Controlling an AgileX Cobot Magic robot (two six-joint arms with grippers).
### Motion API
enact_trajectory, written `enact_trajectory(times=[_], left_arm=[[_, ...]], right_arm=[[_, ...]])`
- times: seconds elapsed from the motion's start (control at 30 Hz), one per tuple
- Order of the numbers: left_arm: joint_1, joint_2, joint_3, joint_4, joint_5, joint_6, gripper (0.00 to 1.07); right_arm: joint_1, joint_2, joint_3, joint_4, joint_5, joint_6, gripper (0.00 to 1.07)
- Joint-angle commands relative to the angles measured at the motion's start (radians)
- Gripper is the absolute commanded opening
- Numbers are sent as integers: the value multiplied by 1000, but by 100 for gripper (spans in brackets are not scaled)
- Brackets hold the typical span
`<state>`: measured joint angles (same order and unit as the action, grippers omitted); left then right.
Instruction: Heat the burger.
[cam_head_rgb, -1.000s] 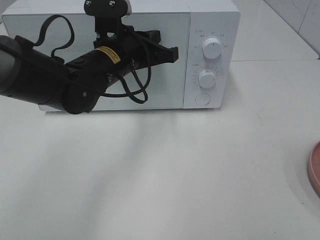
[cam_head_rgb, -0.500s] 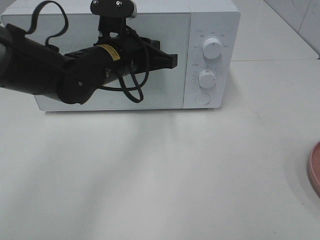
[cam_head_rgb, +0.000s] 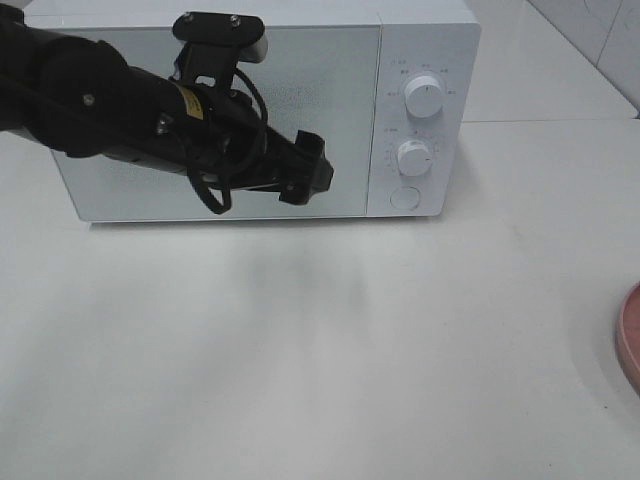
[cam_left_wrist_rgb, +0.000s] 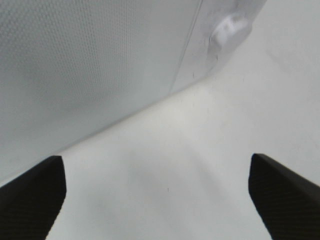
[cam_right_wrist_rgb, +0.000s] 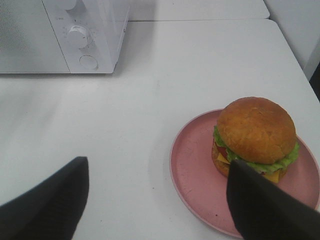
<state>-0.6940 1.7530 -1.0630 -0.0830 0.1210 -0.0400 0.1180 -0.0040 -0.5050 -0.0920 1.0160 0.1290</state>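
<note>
White worktop (cam_head_rgb: 330, 350) is seen carrying a white box-shaped microwave oven (cam_head_rgb: 270, 110) with its door closed and two round dials on its panel, and a round pink plate (cam_right_wrist_rgb: 200, 175) that lies well apart from the oven toward the right side. On that plate the round burger with a glossy golden-brown bun, green lettuce frill and red tomato layer (cam_right_wrist_rgb: 256, 136) is seated upright, partly behind one finger of the black right claw (cam_right_wrist_rgb: 157, 200), whose jaws are spread wide with nothing between them. Close before the oven door the black left claw (cam_left_wrist_rgb: 160, 192) is held, jaws likewise parted and empty.
</note>
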Motion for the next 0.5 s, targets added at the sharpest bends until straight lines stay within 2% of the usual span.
enact_trajectory(times=[0.03,0.1,0.13,0.3,0.33,0.43,0.5], left_arm=[[-5,-61,3,2,252,-11,100],[-5,-74,3,2,304,-11,100],[-5,-96,3,2,402,-11,100],[2,-143,2,12,617,-8,100],[2,-143,2,12,617,-8,100],[41,-155,2,7,693,-8,100],[111,-176,2,7,756,2,100]], right_arm=[[-4,-26,1,-1,-10,-15,73],[-4,-26,1,-1,-10,-15,73],[-4,-26,1,-1,-10,-15,73],[-4,-26,1,-1,-10,-15,73],[-4,-26,1,-1,-10,-15,73],[-4,-26,1,-1,-10,-15,73],[-4,-26,1,-1,-10,-15,73]])
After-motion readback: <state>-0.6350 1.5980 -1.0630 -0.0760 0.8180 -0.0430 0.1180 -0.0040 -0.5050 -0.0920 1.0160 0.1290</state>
